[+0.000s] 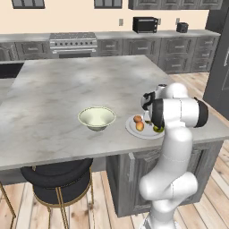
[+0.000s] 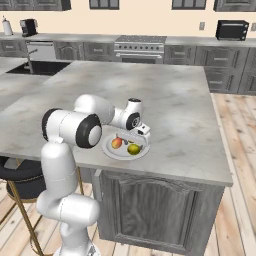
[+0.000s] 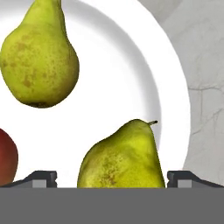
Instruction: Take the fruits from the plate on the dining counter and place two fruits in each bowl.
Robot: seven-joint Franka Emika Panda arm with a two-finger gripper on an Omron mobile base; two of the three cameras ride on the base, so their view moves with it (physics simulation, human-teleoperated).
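Note:
The white plate (image 3: 122,65) lies near the front edge of the dining counter (image 1: 67,85). My gripper (image 3: 116,179) hangs open just over it, its fingertips (image 3: 43,177) standing on either side of a yellow-green pear (image 3: 122,157). A second pear (image 3: 39,57) lies further on, and the edge of a red peach (image 3: 6,157) shows at the left. From the left base, two peaches (image 1: 139,123) sit on the plate (image 1: 131,129), with the arm covering its right side. A cream-green bowl (image 1: 96,117) stands to the left of the plate, with nothing in it. From the right base, my gripper (image 2: 141,139) is over a pear (image 2: 133,148) and a peach (image 2: 117,143).
A black round stool (image 1: 58,179) stands under the counter's front edge, left of my base. A stove (image 1: 74,42) and a dark toaster oven (image 1: 144,24) line the back wall. The marbled counter top (image 2: 175,100) stretches wide beyond the plate (image 2: 120,156).

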